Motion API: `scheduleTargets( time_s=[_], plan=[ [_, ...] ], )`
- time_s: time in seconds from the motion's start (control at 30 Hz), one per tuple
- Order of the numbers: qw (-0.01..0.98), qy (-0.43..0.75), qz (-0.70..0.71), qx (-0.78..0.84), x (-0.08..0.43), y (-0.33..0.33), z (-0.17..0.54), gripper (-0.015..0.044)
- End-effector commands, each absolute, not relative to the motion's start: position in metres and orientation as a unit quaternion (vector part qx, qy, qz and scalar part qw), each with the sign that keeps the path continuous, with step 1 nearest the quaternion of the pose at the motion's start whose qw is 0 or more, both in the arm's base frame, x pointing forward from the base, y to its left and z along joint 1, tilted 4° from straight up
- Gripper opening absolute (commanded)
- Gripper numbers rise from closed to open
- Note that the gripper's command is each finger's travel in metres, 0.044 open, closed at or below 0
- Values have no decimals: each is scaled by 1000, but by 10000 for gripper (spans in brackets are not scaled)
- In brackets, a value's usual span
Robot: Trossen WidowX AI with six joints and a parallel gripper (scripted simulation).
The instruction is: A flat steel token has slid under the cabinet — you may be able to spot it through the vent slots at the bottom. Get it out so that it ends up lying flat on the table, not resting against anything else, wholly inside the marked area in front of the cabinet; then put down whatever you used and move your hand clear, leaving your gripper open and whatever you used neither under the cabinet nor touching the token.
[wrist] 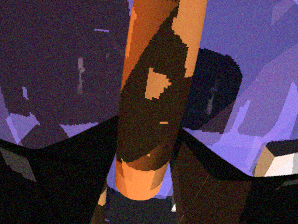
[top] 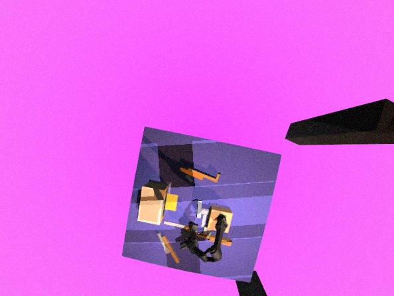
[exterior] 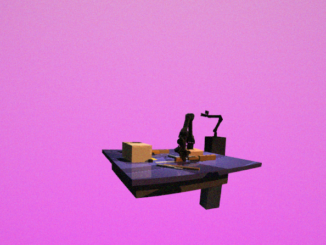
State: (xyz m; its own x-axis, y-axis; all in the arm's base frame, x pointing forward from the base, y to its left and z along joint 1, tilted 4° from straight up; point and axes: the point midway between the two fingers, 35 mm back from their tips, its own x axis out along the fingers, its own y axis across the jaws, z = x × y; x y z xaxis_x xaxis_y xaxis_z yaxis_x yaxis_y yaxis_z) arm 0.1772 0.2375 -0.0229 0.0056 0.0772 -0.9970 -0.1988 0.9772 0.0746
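The tan cabinet [top: 150, 207] [exterior: 141, 153] stands at the table's left side. The yellow marked area [top: 172, 202] [exterior: 154, 159] lies in front of it. My gripper [top: 190, 229] [exterior: 184, 160] [wrist: 145, 127] is shut on the orange handle [exterior: 178, 159] [wrist: 145, 182] of a stick tool. The tool's thin pale shaft [top: 174, 224] [exterior: 164, 162] reaches from the gripper towards the cabinet's lower corner in the top view, beside the yellow area and apart from it. The token cannot be made out in any view; the vent slots are not discernible.
An orange-and-pale tool [top: 170, 249] [exterior: 186, 167] lies near the front edge. An orange hooked piece [top: 200, 174] lies at the far side. Pale pieces [top: 199, 209] lie by the tan box [top: 213, 217] near the arm's base. An orange bar [exterior: 207, 157] lies beside the arm.
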Motion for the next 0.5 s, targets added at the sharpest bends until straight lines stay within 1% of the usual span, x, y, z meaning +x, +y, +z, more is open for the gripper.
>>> scheduleTargets(
  time_s=[0.0, 0.47],
  plan=[
    [710, 698, 86, -31, 179, 239, -22, 0],
    [711, 702, 47, 9, 179, 239, -22, 0]
  ],
)
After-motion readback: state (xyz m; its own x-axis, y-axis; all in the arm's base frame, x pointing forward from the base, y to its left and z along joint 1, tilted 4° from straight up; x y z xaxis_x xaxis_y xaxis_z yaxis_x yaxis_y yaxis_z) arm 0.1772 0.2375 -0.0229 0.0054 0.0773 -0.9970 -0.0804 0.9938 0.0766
